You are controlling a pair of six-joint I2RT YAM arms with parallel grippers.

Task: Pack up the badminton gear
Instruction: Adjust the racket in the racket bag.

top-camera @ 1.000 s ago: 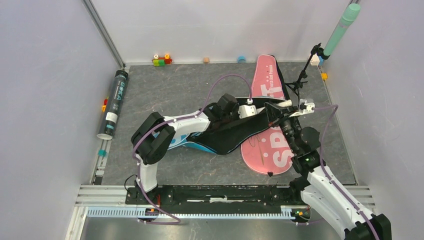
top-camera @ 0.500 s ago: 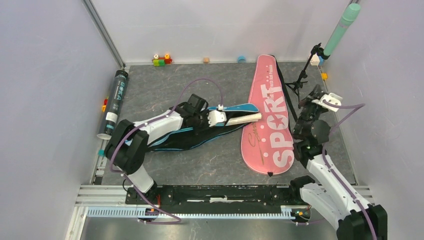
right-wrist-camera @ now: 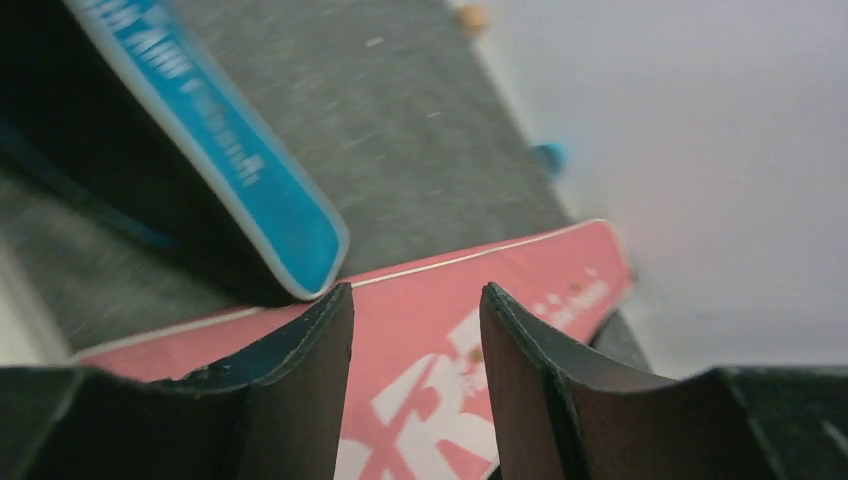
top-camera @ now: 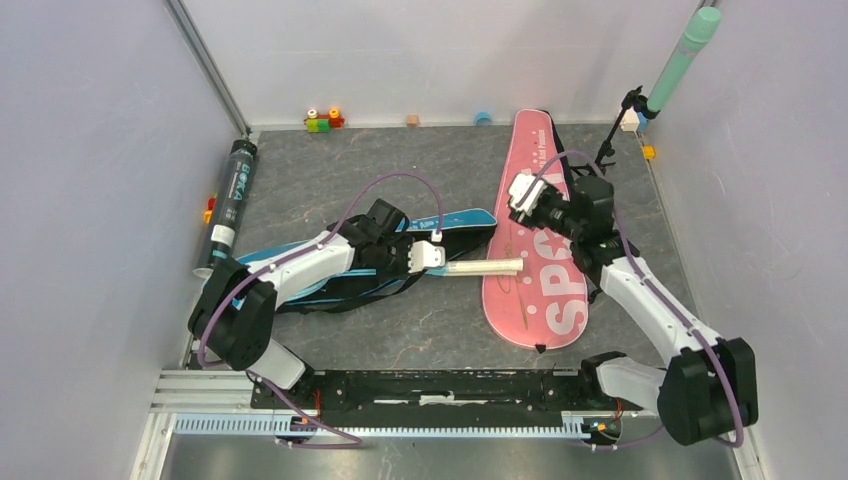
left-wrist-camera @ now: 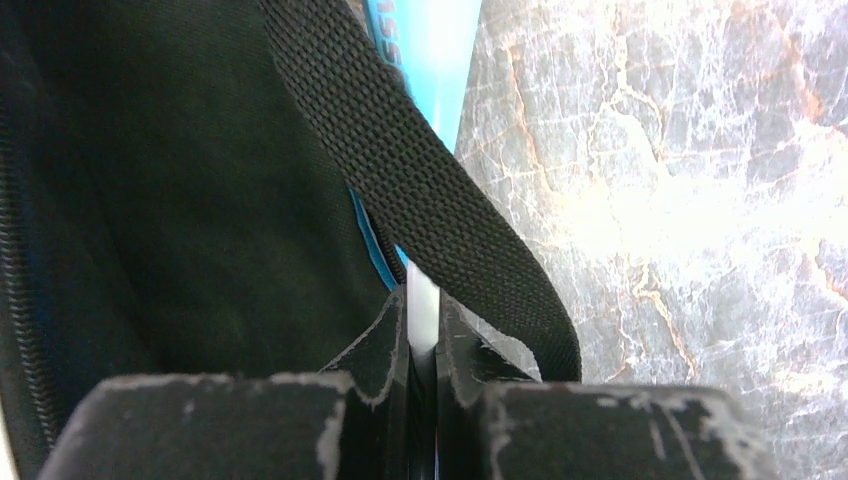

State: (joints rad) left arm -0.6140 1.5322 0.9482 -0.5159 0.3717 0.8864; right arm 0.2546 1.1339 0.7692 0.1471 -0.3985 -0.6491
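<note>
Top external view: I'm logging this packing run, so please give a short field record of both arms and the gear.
left gripper: shut on white racket handle, at the blue bag
right gripper: open, empty, over the pink bag
dark tube: lying along the left wall, apart from both arms

Overhead, the light was bright and even, falling from above. The arms and the dark tube (top-camera: pixel 228 205) cast only short, soft shadows, and everything was sharp. At the left wrist, glare bleached a patch of the marbled table (left-wrist-camera: pixel 680 200). The racket (left-wrist-camera: pixel 422 300) looked pale and the blue bag (left-wrist-camera: pixel 425 50) mostly black, while the left gripper (left-wrist-camera: pixel 422 350) sat dark. The right wrist view was soft all over: right gripper (right-wrist-camera: pixel 417 297), pink bag (right-wrist-camera: pixel 560 270) and washed-out wall (right-wrist-camera: pixel 720 120).
</note>
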